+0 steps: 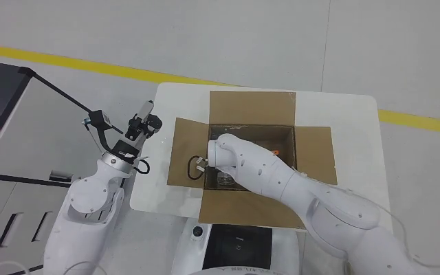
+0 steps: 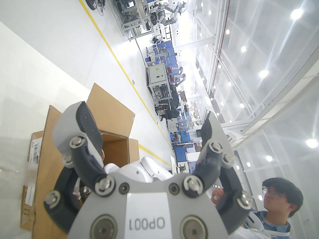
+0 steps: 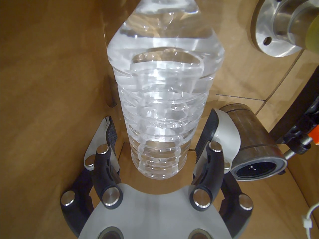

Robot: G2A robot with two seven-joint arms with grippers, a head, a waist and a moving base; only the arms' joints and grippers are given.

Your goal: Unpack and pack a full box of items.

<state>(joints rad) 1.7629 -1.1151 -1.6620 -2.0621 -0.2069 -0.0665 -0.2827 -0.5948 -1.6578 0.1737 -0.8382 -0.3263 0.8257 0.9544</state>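
Your left arm hangs beside the left edge of the table. Its jaws are spread wide with nothing in them and point up, away from the work.

Moving right, the box stands open on the table with all four flaps folded out. Your right arm is down inside it, so this is the arm for the pick. Its jaws are open, with one pad on each side of the bottle and a gap showing on both sides, so neither touches.

The bottle lies in the box with its base nearest the palm and its neck pointing straight away, so its long axis runs out from the jaws, not across them. Closing here should catch the ribbed lower body.

Watch the metal cylinder, which lies just beside one finger and may be touching it. A flanged metal part lies farther in.
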